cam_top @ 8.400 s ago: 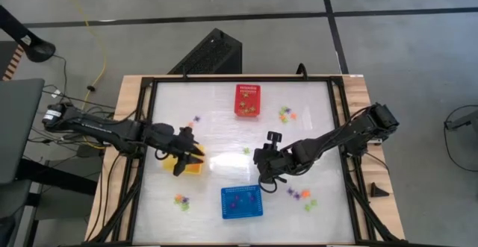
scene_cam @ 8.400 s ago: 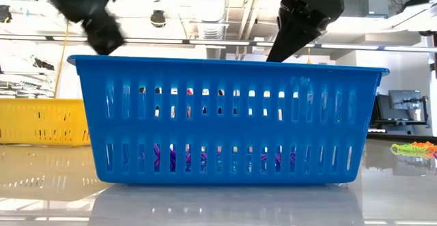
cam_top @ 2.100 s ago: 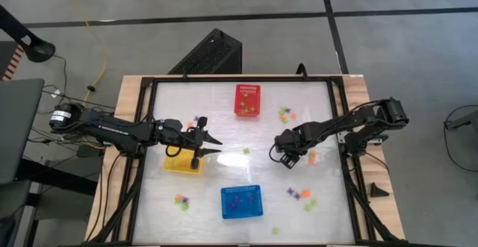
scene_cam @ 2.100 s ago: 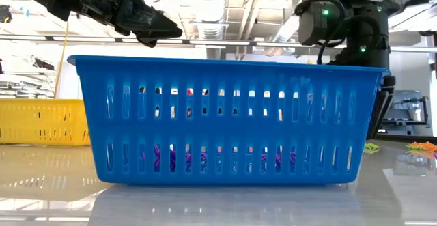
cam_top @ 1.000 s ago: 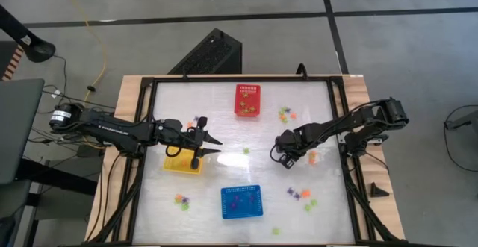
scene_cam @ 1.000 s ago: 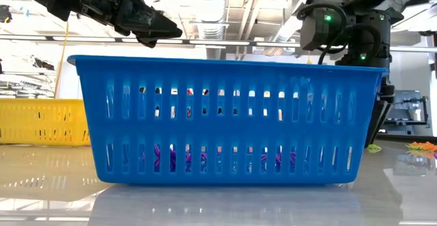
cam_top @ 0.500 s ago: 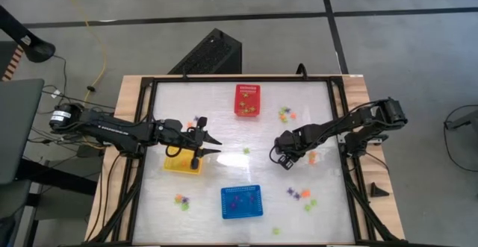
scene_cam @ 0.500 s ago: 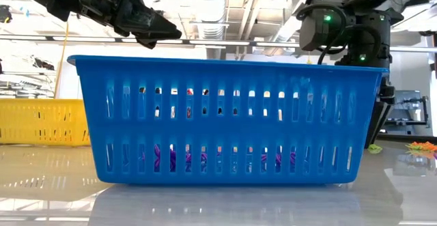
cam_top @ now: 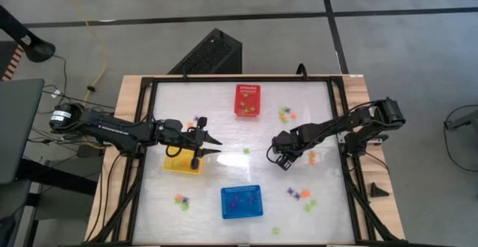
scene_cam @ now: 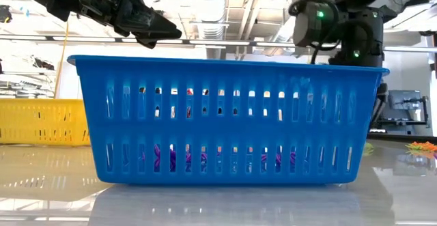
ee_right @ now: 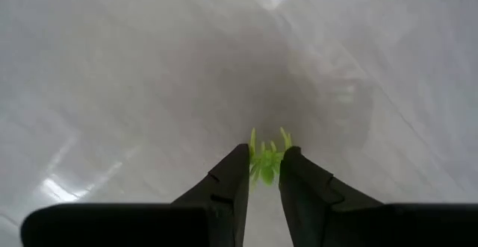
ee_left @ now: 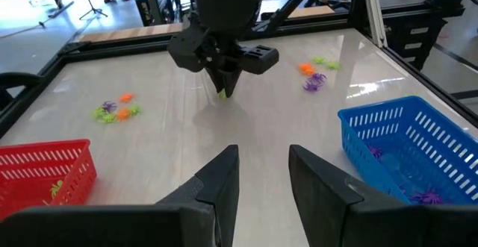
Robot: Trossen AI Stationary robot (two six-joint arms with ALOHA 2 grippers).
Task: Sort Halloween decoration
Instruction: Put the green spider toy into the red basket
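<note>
Left gripper hung over the table just past the yellow basket, fingers parted by a narrow gap, nothing between them. Small cluster of orange and green trinkets lay near the front left of the table, another purple one behind the left gripper. Blue basket stood at front centre with purple pieces inside; red basket at the back centre. Right gripper pointed down right of centre, pinched on a light green trinket between its fingertips. More trinkets scattered right of the red basket and others right of the blue one.
</note>
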